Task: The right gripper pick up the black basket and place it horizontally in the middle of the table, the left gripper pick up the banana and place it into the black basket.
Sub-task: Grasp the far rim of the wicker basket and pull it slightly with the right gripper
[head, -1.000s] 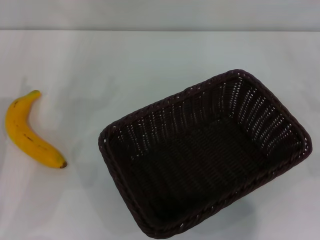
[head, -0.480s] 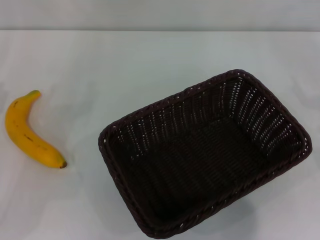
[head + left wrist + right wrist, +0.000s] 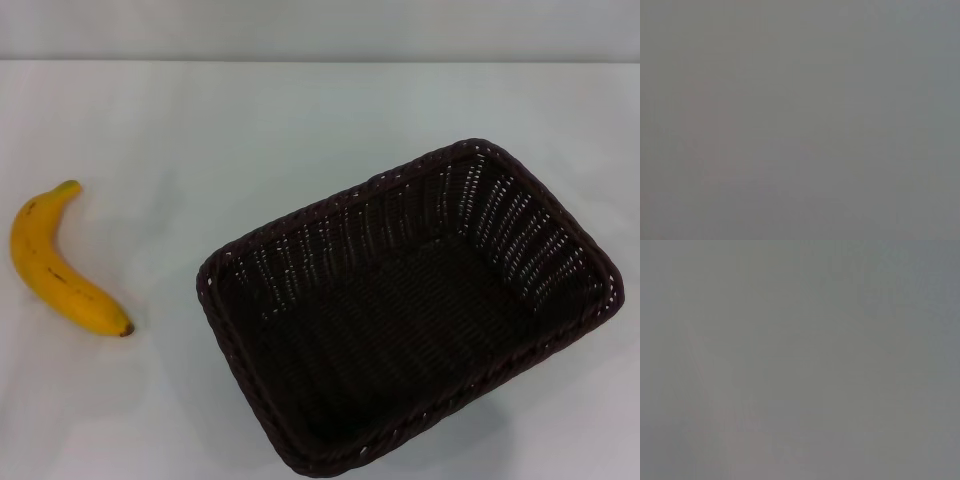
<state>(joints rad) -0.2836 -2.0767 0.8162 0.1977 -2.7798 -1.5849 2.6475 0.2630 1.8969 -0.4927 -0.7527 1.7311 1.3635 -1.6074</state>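
Observation:
The black basket [image 3: 410, 310] stands on the white table [image 3: 250, 130] at the front right in the head view. It is empty and turned at an angle to the table's edges. The yellow banana [image 3: 55, 265] lies on the table at the left, apart from the basket, with its greenish stem toward the back and its dark end toward the front. Neither gripper shows in any view. Both wrist views show only a plain grey surface.
The table's far edge [image 3: 320, 62] runs across the back of the head view, with a grey wall behind it. Bare tabletop lies between the banana and the basket and behind the basket.

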